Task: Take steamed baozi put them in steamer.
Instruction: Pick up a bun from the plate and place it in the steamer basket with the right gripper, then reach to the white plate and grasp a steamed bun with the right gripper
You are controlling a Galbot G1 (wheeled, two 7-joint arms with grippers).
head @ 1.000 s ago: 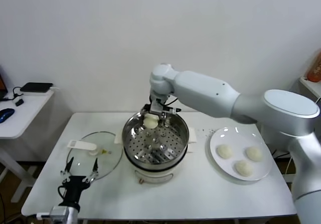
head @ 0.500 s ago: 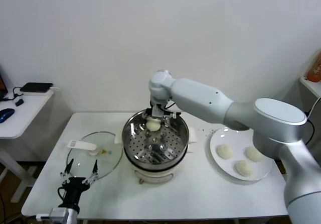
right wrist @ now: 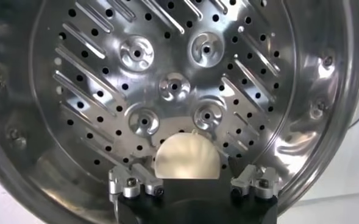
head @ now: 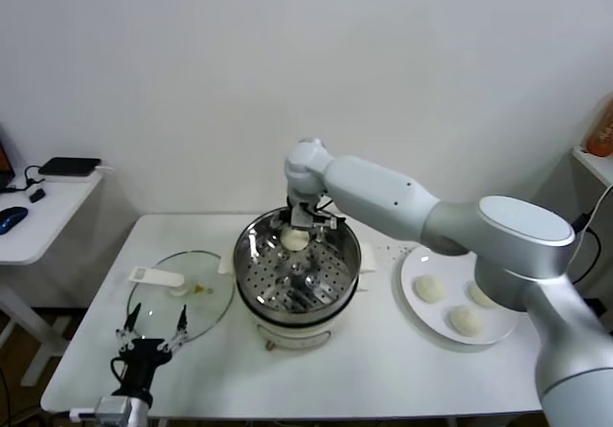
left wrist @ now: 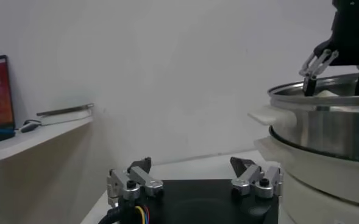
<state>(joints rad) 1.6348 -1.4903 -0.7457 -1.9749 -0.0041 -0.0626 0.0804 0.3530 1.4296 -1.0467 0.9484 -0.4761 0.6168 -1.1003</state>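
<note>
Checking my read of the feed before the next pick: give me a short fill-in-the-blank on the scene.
1. The baozi in the steamer lies between the right end effector's ____ fingers.
2. The plate holds ____ baozi.
3. The glass lid lies flat on the steamer's ____ side.
4. The left end effector hovers, open, over the ____.

Missing words: open; three; left; glass lid

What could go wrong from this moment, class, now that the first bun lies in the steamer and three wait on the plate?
1. The right gripper stands open right over the baozi; lifting off askew could nudge it across the perforated floor.
2. That bun lies near the steamer wall, so the arm may brush the rim when pulling out.
3. The three buns sit close together on the plate; open fingers could knock a neighbour.
</note>
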